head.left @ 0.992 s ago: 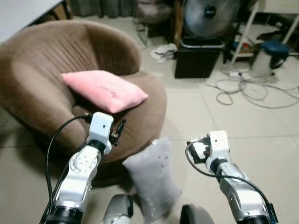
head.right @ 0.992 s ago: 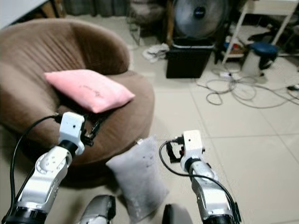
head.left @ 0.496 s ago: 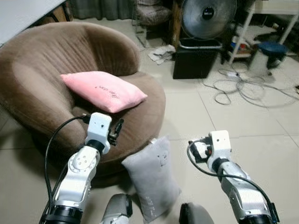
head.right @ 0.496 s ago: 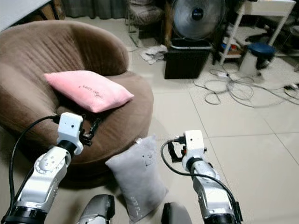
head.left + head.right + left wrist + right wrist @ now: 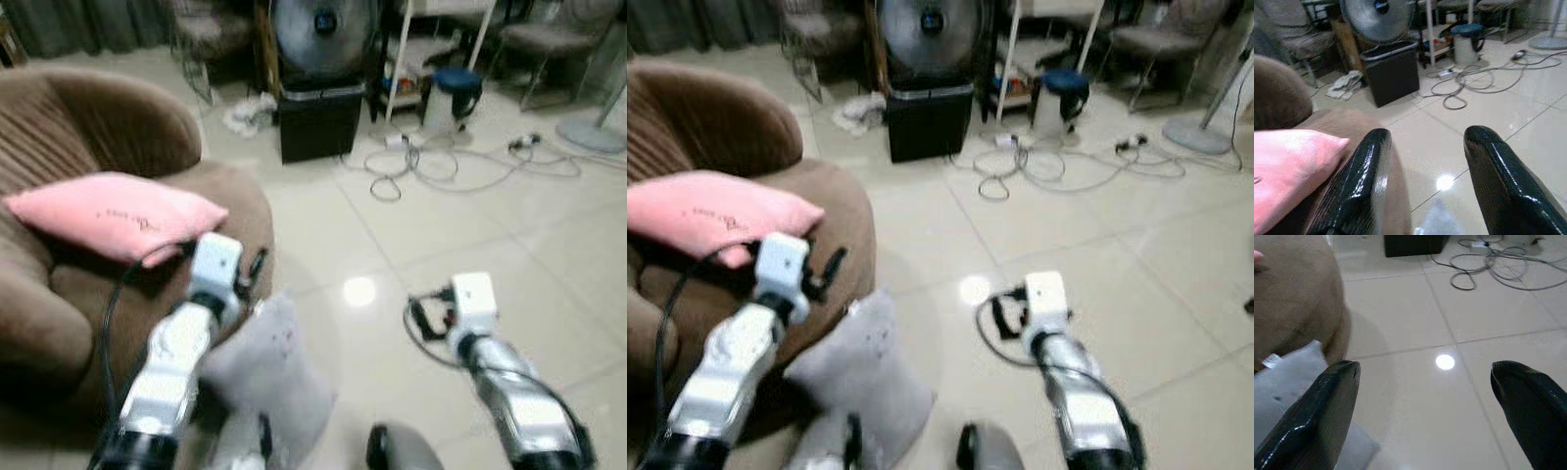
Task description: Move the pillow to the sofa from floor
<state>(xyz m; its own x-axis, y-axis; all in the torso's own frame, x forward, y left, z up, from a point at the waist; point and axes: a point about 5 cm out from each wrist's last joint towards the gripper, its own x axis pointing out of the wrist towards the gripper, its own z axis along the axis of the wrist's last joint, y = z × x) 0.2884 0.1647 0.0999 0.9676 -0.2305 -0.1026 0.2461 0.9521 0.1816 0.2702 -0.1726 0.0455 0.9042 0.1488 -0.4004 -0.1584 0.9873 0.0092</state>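
grey pillow [image 5: 265, 367] down on the floor [image 5: 411, 235], leaning on the brown sofa [image 5: 118, 294]. pink pillow [image 5: 108, 215] up on the seat. left gripper [image 5: 1425, 181] above the sofa edge, fingers apart. right gripper [image 5: 1425, 406] over the floor, fingers wide apart, holding nothing.

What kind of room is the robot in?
Probably a home living room: a round brown sofa holding a pink pillow, a grey pillow on the tiled floor, and a big fan behind.
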